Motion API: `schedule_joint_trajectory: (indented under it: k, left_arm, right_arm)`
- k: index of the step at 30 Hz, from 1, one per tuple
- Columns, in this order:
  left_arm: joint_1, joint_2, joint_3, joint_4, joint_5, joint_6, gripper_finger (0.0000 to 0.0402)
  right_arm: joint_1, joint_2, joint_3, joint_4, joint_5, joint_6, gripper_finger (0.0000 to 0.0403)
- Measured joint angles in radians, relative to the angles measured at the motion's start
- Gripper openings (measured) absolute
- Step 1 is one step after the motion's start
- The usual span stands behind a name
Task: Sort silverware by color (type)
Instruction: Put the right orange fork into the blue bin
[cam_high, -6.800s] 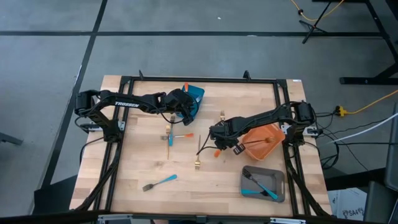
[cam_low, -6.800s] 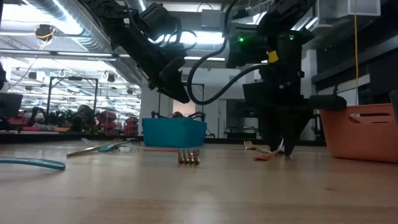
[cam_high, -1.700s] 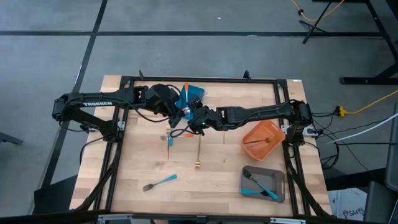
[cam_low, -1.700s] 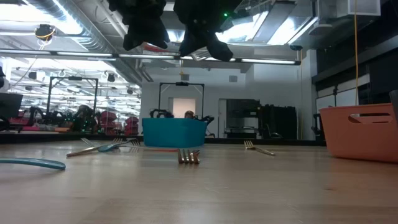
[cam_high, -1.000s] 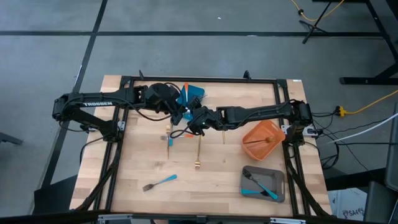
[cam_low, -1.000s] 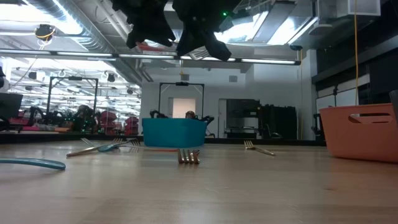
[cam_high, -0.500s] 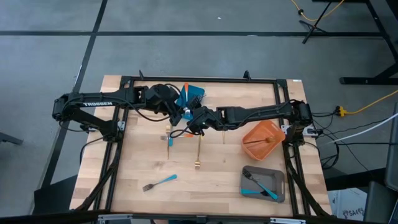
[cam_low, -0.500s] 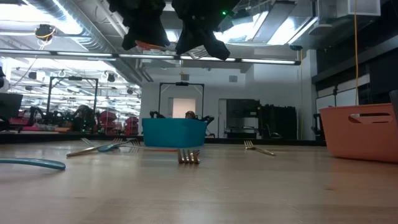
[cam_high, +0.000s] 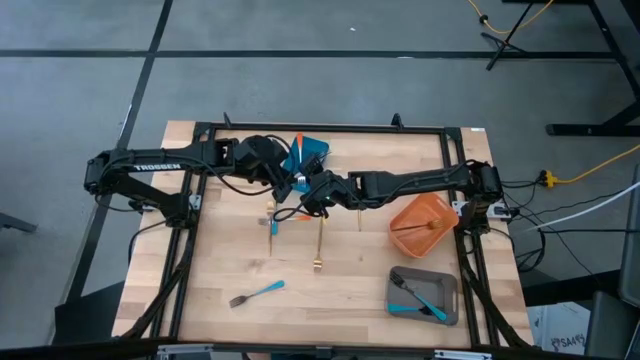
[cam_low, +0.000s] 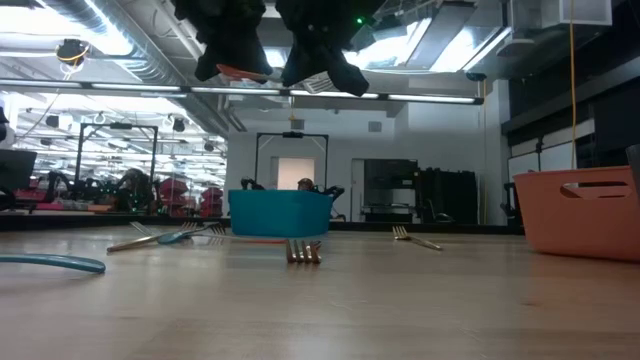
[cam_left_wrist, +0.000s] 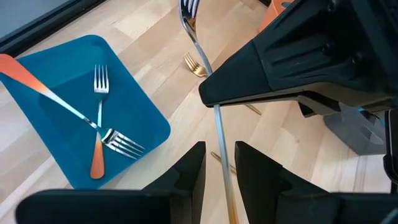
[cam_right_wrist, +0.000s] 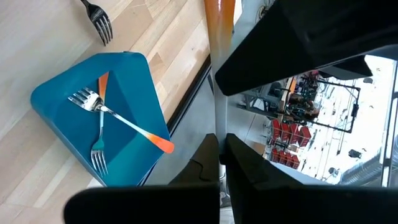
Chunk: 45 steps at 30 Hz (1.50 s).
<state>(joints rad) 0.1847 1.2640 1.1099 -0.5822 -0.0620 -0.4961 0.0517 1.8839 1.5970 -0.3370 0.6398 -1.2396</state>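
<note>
1. The right gripper (cam_high: 312, 190) and the left gripper (cam_high: 289, 183) are seen nose to nose above the table (cam_high: 230, 260), just in front of the blue container (cam_high: 314, 152).
2. One orange-handled fork (cam_left_wrist: 217, 121) is held in the air between them. Its metal neck is pinched by the closed right fingers (cam_right_wrist: 208, 149); its tines point away past the right gripper.
3. The handle end of this fork is seen running between the left fingers (cam_left_wrist: 189, 177). A gap shows on each side of it, so the left jaws are recorded as apart and not clamped.
4. Two more orange-handled forks (cam_left_wrist: 99, 124) are seen crossed inside the blue container.
5. On the table, a gold fork (cam_high: 319, 245) is noted near the middle and a blue-handled fork (cam_high: 256, 293) near the front.
6. A blue-handled fork (cam_high: 418, 297) lies in the grey container (cam_high: 450, 300), in front of the orange container (cam_high: 420, 225).
</note>
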Motion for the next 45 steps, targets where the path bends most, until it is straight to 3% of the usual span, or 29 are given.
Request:
schedule_joint_trajectory:
  k: [17,27,45]
  left_arm:
    - [0.000,0.000,0.000,-0.063,0.046,-0.051,0.0079]
    - [0.000,0.000,0.000,-0.062,0.046,-0.052,0.0007]
    - [0.000,0.000,0.000,-0.058,0.045,-0.051,0.0002]
  right_arm:
    - [0.000,0.000,0.000,-0.001,0.000,0.000,0.0001]
    - [0.000,0.000,0.000,-0.002,-0.001,0.000,0.0001]
    - [0.000,0.000,0.000,-0.004,-0.003,0.001,0.0008]
